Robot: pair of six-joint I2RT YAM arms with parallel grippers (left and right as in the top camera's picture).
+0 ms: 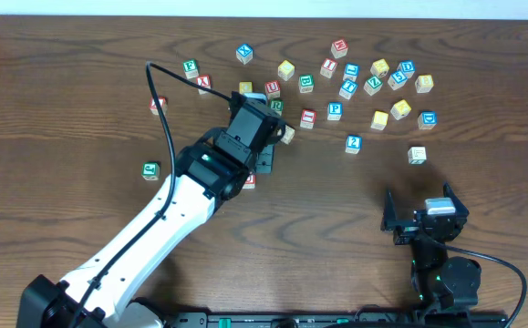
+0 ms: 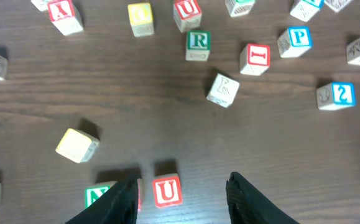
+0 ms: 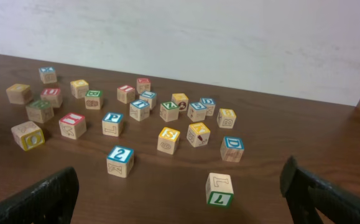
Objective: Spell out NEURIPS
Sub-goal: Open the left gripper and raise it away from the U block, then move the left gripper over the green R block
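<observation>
Jaws apart, left gripper (image 2: pixel 183 183) hangs over red U block (image 2: pixel 166 191) at bottom centre, apparently extending the word's row.

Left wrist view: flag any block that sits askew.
Two sit turned against the rest: the pale wooden block with a faint grey mark near the green R block, and the plain yellow-topped block at left.

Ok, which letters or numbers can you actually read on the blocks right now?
"U": near red block, by the left gripper
"R": green block
"I": far red block
"P": upper blue block
"2": lower blue block
"S": yellow block
The rest are too small, blurred or cut off to read reliably.
</observation>
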